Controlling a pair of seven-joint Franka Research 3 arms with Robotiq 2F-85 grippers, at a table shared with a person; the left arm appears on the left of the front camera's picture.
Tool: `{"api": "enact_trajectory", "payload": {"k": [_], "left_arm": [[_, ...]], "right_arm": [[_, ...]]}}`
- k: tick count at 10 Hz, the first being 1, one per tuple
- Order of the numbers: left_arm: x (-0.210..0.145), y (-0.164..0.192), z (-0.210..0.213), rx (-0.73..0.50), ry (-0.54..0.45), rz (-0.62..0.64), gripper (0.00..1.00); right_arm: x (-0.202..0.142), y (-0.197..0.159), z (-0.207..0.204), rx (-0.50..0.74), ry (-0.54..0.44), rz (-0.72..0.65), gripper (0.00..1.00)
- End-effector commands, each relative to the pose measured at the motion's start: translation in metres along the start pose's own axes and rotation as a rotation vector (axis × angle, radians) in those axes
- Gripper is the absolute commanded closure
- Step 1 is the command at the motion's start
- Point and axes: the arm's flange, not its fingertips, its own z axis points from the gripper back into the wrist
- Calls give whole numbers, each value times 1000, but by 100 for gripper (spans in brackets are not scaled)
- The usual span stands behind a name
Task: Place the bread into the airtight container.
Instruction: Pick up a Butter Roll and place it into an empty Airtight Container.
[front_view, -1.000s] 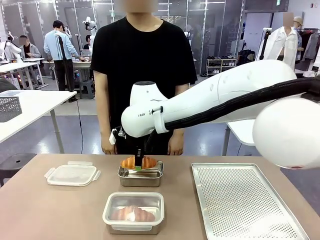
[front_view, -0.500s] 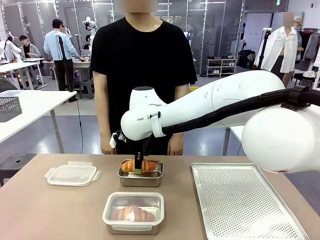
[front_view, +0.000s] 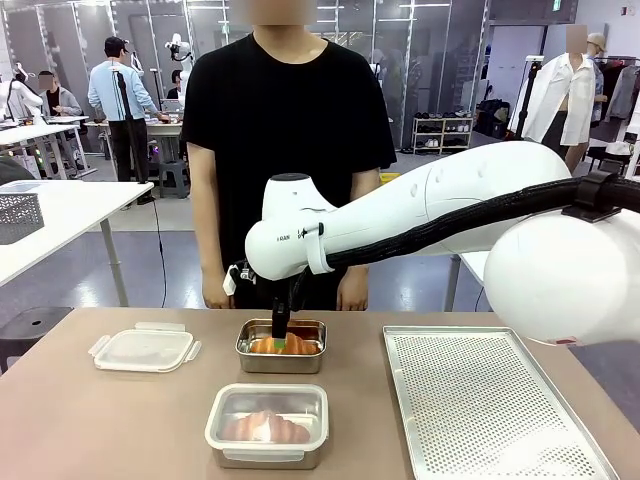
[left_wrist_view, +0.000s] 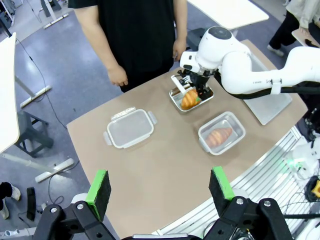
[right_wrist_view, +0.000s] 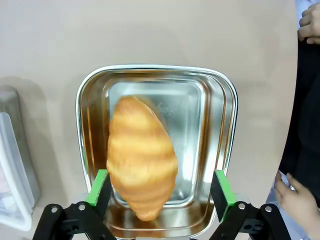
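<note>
You have the right end effector (right_wrist_view: 159, 192) spread wide over the far metal container (front_view: 281, 346), its green pads (right_wrist_view: 100, 186) standing clear on either side of the croissant (right_wrist_view: 142, 157), which lies loose inside that container with its length running from left to right. In the right wrist view the bread sits toward one side of the tin, close to one long wall, with bare shiny floor showing beside it; the container is a rounded rectangle of polished steel with a rolled rim. From the front, the right arm's fingers dip down into the tin between its walls, and the croissant's ridged, golden-brown crust shows just above the rim. Nearer the robot's edge of the surface (front_view: 100, 420) sits a second steel container (front_view: 267, 425) with a clear lid clipped on and another croissant (front_view: 266, 428) inside; the two tins are near each other but apart. A clear plastic lid (front_view: 145, 349) lies flat to the left, well apart from both, with open tan surface around it. A perforated metal tray (front_view: 490, 400) takes up the right side, its long edge just beside the far container. A person (front_view: 290, 120) in a black shirt stands close at the far edge, hands hanging near it. The left end effector (left_wrist_view: 159, 186) hovers high above the near edge, spread wide and holding nothing.
</note>
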Motion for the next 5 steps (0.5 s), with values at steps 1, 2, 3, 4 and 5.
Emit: {"api": "enact_trajectory", "payload": {"k": [1,2,3,4,5], "left_arm": [[1,0,1,-5,-2,-4,0],[1,0,1,-5,-2,-4,0],[1,0,1,-5,-2,-4,0],[1,0,1,-5,-2,-4,0],[1,0,1,-5,-2,-4,0]], "right_arm": [[0,2,6,-4,12,-16,0],[-1,3,9,-9,11,-15,0],[-1,4,12,-12,6,-15,0],[-3,4,15,3,12,-9,0],[1,0,5,-6,-3,1,0]]}}
